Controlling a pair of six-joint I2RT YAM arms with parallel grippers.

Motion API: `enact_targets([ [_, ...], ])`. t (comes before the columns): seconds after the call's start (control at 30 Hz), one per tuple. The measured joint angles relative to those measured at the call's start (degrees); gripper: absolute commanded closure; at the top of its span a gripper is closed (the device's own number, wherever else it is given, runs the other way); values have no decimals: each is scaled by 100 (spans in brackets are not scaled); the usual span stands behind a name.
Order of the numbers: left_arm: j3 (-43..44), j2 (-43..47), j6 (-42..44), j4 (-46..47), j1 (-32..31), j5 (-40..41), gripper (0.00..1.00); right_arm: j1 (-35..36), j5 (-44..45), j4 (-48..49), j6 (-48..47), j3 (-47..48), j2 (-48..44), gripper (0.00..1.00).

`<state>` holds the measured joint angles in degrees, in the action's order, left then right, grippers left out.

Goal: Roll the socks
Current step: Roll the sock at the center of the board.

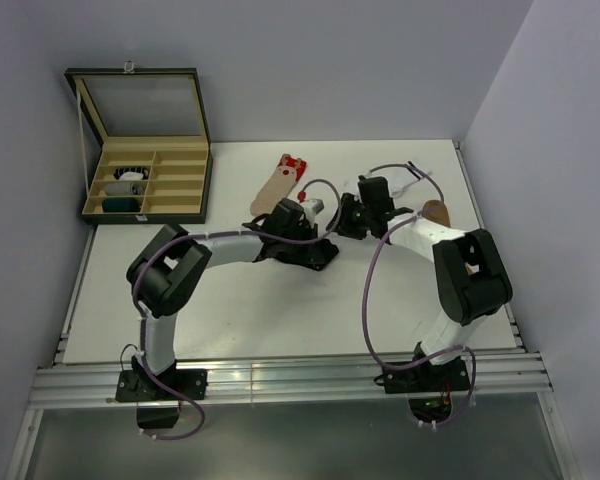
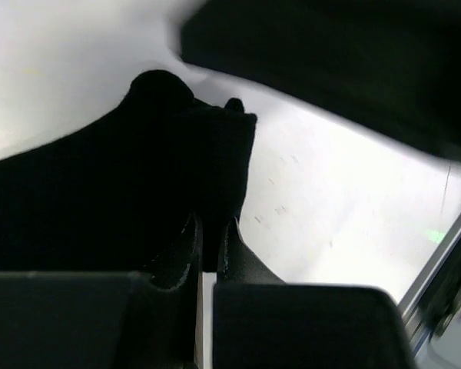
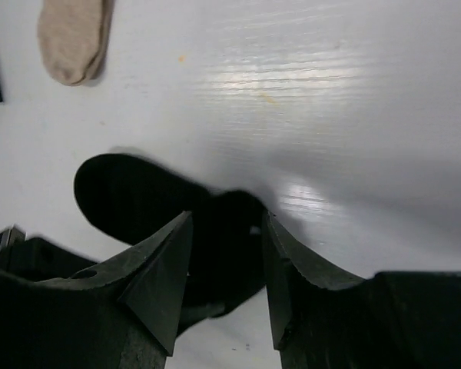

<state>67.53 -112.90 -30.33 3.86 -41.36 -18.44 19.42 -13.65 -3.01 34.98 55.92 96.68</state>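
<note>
Top external: black sock (image 1: 315, 258) sits mid-table (image 1: 230, 320), well off every edge, beige sock (image 1: 278, 188) at its 11 o'clock. My left gripper (image 2: 211, 231) clamps it; right gripper (image 3: 227, 219) straddles it, jaws apart.

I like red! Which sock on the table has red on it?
The beige sock: its cuff is red patterned. The black sock and brown sock show no red.

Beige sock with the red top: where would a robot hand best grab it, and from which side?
Probably the red cuff, coming straight down from above. The beige sock lies flat on the table, so only a pinch from the top would catch fabric. The cuff end lies in the open, while the toe end sits close against the left arm.
</note>
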Motion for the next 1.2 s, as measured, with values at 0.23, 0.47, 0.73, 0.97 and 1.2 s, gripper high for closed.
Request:
enact_targets([
  [0.23,131,37,1054,-531,-245,-188,99,-186,-376,-326,-728,120,46,51],
  [0.47,131,81,1609,-682,-262,-313,99,-195,-1038,-337,-1132,229,411,50],
  [0.73,92,146,1858,-754,-321,-271,99,-195,-1327,-407,-1322,361,898,50],
  [0.97,20,210,1888,-767,-332,-264,99,-195,-1532,-385,-1360,450,1073,68],
  [1.2,-140,345,1823,-769,-330,-175,99,-195,-1532,-391,-1311,450,1169,100],
])
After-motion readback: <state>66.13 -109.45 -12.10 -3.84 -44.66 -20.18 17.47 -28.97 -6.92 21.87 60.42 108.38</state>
